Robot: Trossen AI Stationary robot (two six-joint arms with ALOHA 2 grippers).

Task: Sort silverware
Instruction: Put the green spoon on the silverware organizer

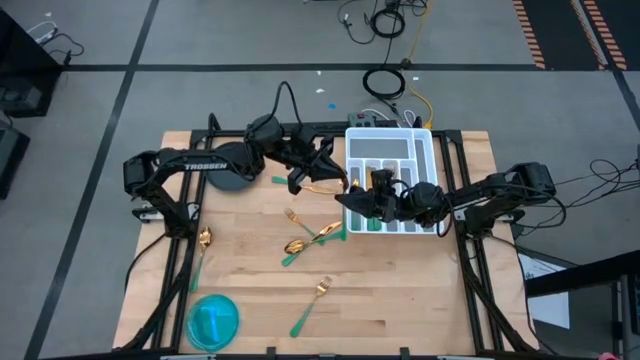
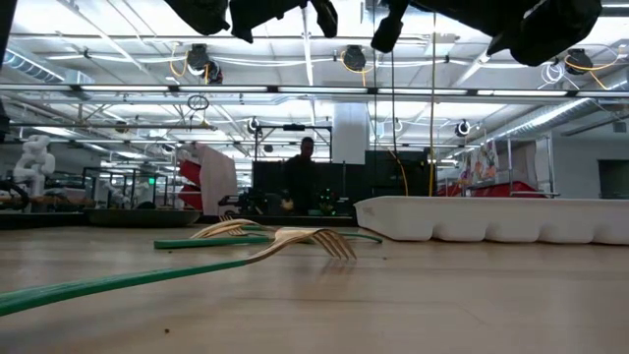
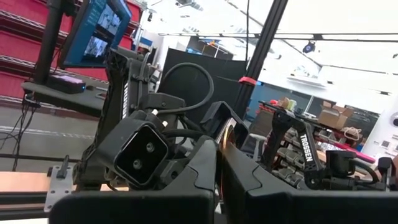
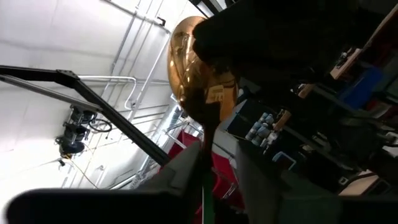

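Observation:
A spoon with a gold bowl [image 4: 194, 68] and a slim green handle [image 4: 206, 190] hangs in the air near the white tray's left edge, between my two grippers. My left gripper [image 1: 322, 180] reaches in from the table's left and is shut on the spoon's bowl end. My right gripper [image 1: 356, 196] comes from the table's right. Its fingers [image 4: 180, 171] stand open on either side of the spoon's neck. More silverware lies flat on the wooden table: forks [image 1: 305, 222] and spoons. My left gripper pinches the spoon at its gold bowl end [image 3: 231, 133] between its two fingers, coming about level from the table's left. The spoon is lifted clear of the table. My right gripper has the spoon's neck [image 4: 207, 140] close against one finger; I cannot tell whether they touch.
The white compartmented tray [image 1: 425, 150] stands at the back right, under the right arm. A dark round plate [image 1: 230, 182] sits under the left arm. A blue dish [image 1: 212, 320] is at the near left. Bare wood shows at the near right.

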